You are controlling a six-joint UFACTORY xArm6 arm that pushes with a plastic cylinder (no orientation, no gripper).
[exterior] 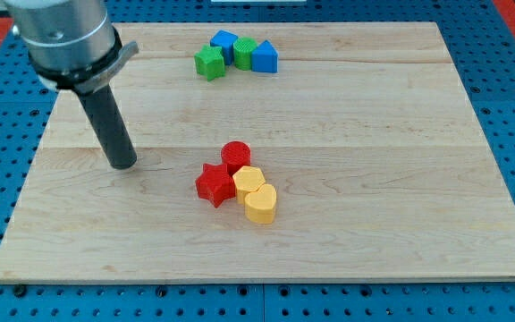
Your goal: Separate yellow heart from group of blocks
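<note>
The yellow heart lies near the board's middle, at the lower right of a tight cluster. It touches a yellow hexagon, which touches a red star on its left and a red cylinder above. My tip rests on the board well to the left of this cluster, about level with the red cylinder, touching no block.
A second group sits near the top edge: a green star, a blue block, a green block and a blue block. The wooden board lies on a blue pegboard.
</note>
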